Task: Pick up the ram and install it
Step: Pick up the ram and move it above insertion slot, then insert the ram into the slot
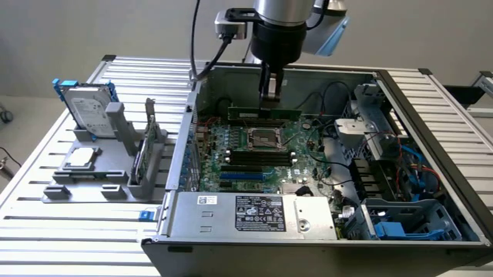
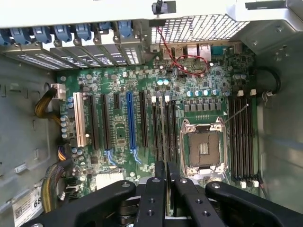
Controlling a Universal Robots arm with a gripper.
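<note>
Well off to the exterior view's left of the fingers (image 1: 269,103), on the slatted counter (image 1: 46,231): a grey fixture (image 1: 100,173) carrying a hard drive with blue rails (image 1: 87,109), a small square chip (image 1: 81,158) and an upright card (image 1: 143,151).

Inside the open computer case (image 1: 239,86), pinched narrow on the top edge of the ram (image 1: 245,113), at about its middle. Hangs level well above the motherboard (image 1: 231,144), on the near side of the CPU socket (image 1: 262,137). Not yet seated, by the look of it. In the wrist view, just beyond the fingertips and roughly in line with them, a bank of black memory slots (image 2: 163,127) beside the socket. Cannot tell whether truly lined up with one.

Likely trouble from here:
- A slight tilt or offset in the grip, landing one end first or setting the board edge on a slot wall.
- A notch turned the wrong way, blocking the seat.
- Closed slot latches, stopping the push.
- A slip in so narrow a hold under pressing force.
- A drift toward the bare socket, endangering its contacts.
- To the exterior view's right of the fingers, loose black cables (image 1: 335,92), perhaps near enough to snag.

As for the ram: long, thin, narrow and green, with small dark chips along its face, roughly as long as a slot.
</note>
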